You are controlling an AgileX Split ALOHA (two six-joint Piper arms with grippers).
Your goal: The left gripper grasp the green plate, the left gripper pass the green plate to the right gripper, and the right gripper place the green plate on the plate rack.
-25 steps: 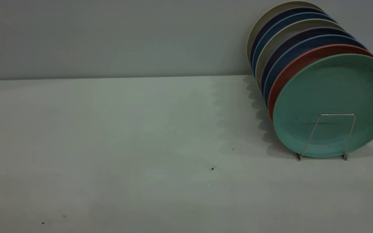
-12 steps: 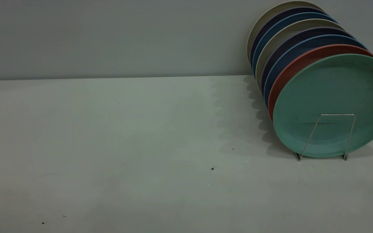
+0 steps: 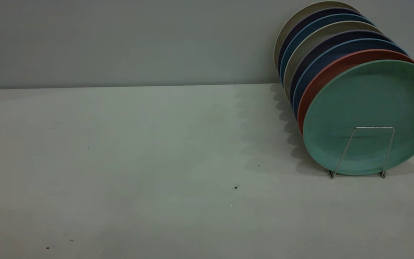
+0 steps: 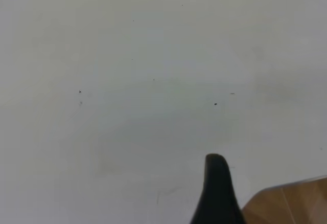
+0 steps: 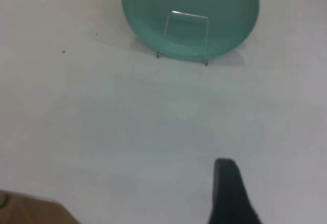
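Exterior view: the round matte teal-green plate [image 3: 370,117] stands on edge at about three o'clock, frontmost in a row of plates, against the salmon-pink plate [image 3: 331,70] behind it, held by the thin silver wire rack [image 3: 367,151]. No arm shows.

Left wrist view: one black fingertip of the left gripper [image 4: 217,191] hangs over bare table; its spread cannot be told.

Right wrist view: the right gripper [image 5: 230,193] shows one fingertip, spread likewise untold, with the plate well apart at twelve o'clock.

The placing looks done; nothing further seems called for.
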